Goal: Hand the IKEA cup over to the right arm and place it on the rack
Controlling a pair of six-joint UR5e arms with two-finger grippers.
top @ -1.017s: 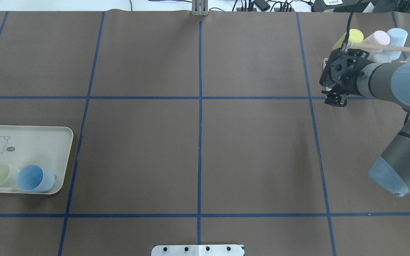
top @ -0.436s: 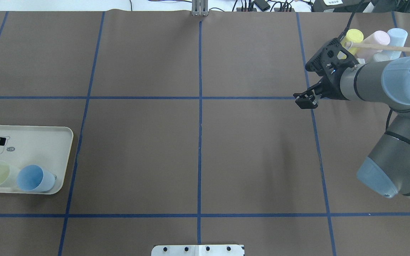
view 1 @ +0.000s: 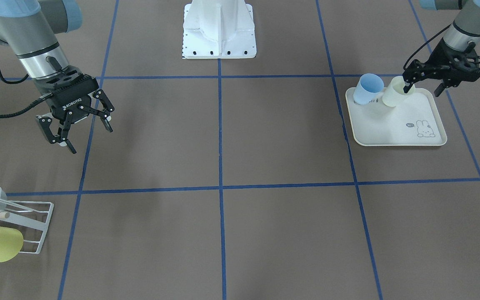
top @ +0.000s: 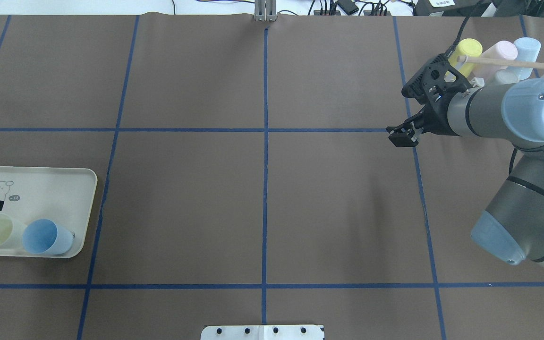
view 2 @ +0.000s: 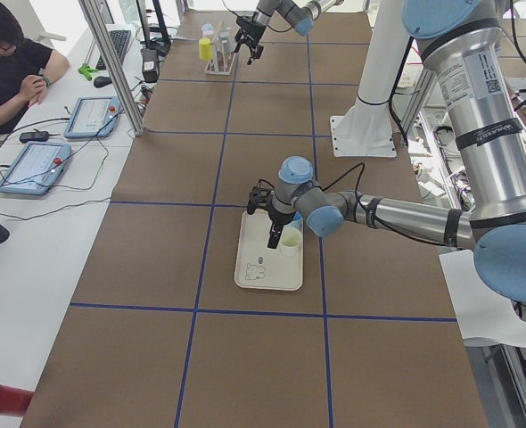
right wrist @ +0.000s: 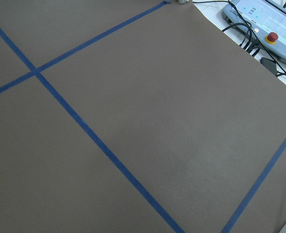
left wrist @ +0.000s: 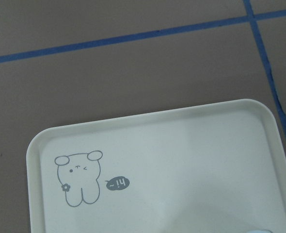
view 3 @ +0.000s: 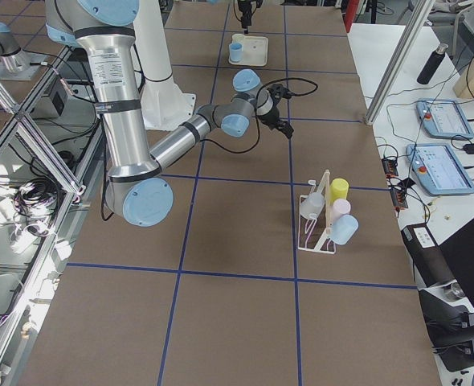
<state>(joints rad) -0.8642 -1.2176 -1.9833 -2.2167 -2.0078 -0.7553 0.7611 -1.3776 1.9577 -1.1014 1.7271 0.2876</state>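
Left gripper, jaws spread, hangs over the rabbit-print tray with one finger at the rim of the pale cup, which stands beside a blue cup. You appear to be at the pick-up. Next, close on the cup's wall and lift. Right gripper hangs open-fingered and empty, well apart from the rack.

r gripper hangs tilted w/ jaws spread wide, l gripper points down, jaws apart too.
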